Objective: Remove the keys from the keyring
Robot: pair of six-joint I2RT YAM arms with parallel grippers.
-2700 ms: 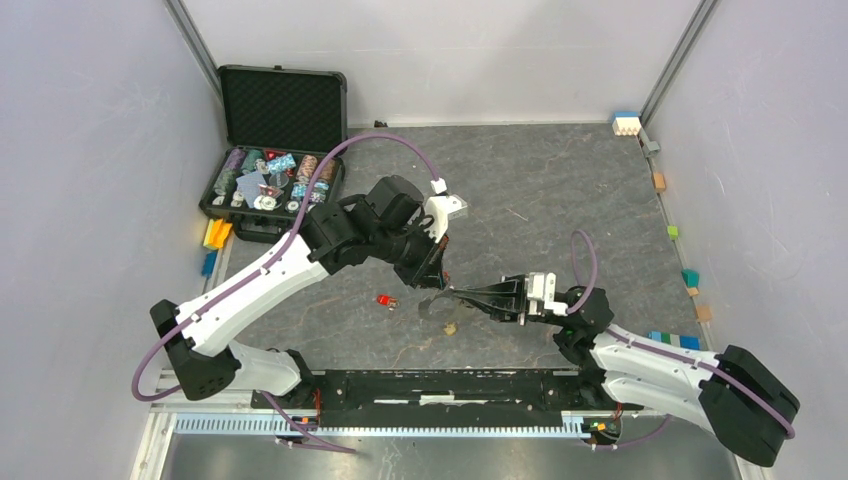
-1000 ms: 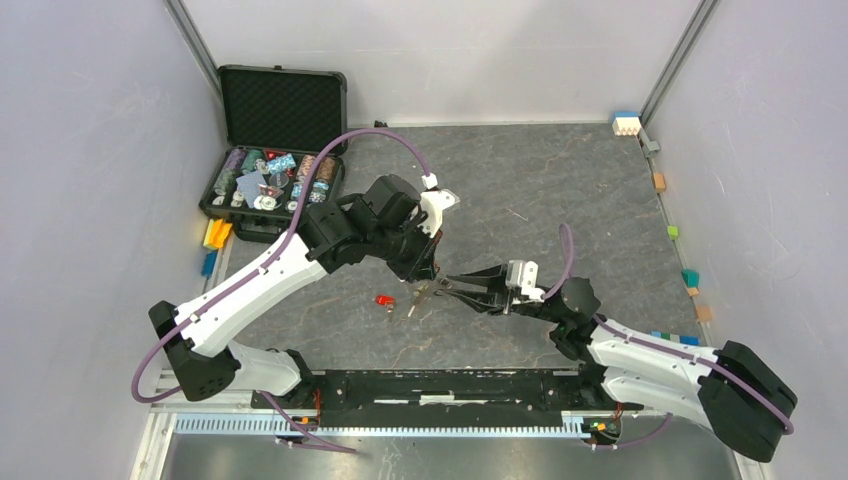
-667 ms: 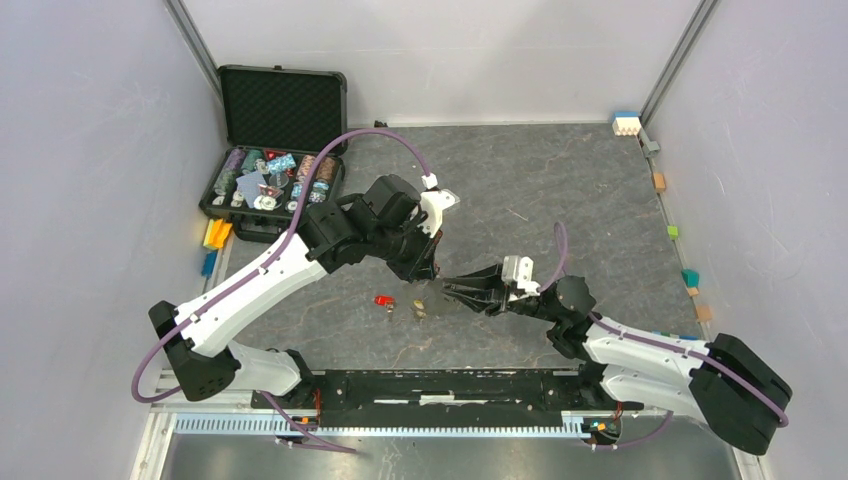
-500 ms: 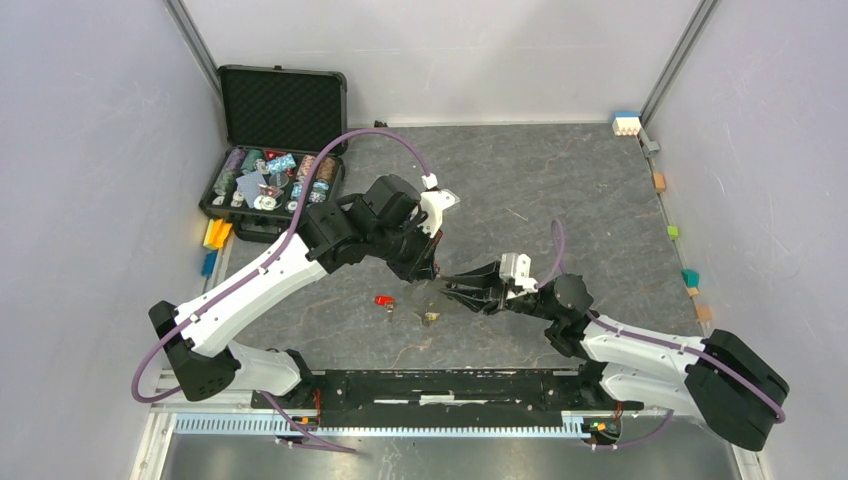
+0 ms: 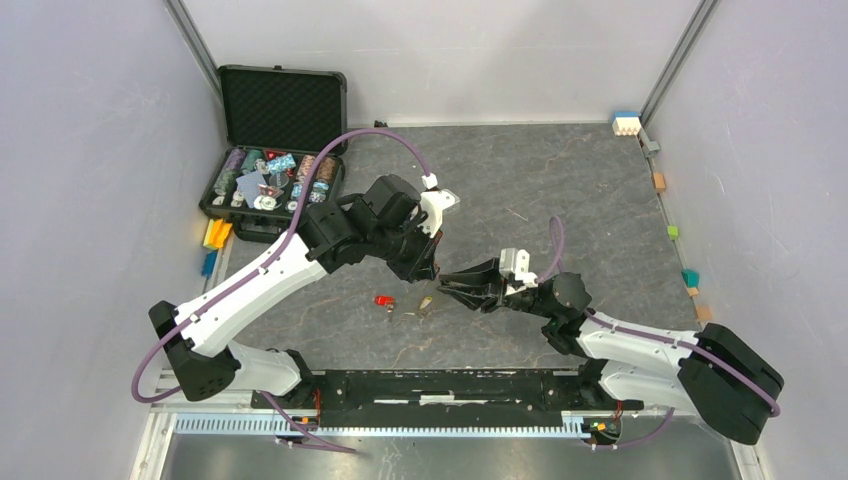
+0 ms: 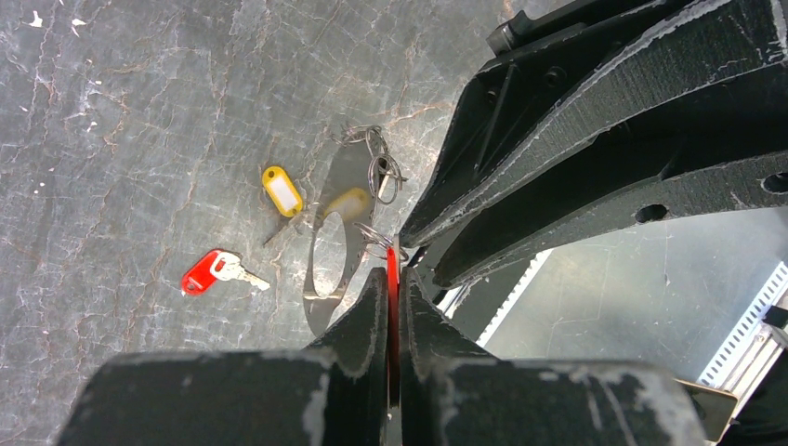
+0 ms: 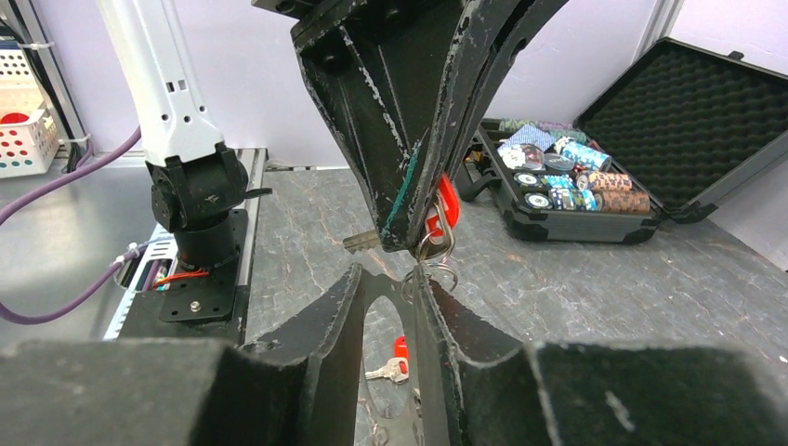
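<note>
From above, both arms meet over the middle of the grey tabletop (image 5: 560, 190). The left tool (image 5: 431, 268) points down, and the right tool (image 5: 447, 284) reaches in from the right, their tips almost touching. A loose red key (image 5: 383, 299) lies on the tabletop just left of them. At the far left an open black case (image 5: 283, 110) holds poker chips (image 5: 270, 175).

At the left wrist, the left tool is clenched on a held red key (image 6: 391, 265), of which only a thin red edge shows between its fingers. Below it is the keyring (image 6: 344, 172), a flat grey strap with an oval opening. Silver rings (image 6: 381, 169) sit at its upper end, and another ring sits close to the clamped key. A yellow-headed key (image 6: 282, 190) shows just beside the strap. Whether it hangs or lies on the tabletop cannot be told. The loose red key rests well to the left, its silver blade pointing right. The right tool fills the right side of this view, its tips close against the left tool's.

At the right wrist, the right tool's fingers stand a little apart. The strap shows through the gap but hangs beyond the fingertips, so the right tool is not grasping the keyring. The left tool comes down from above, with the held red key and its rings directly over the strap. The loose red key is visible through the strap's opening.
</note>
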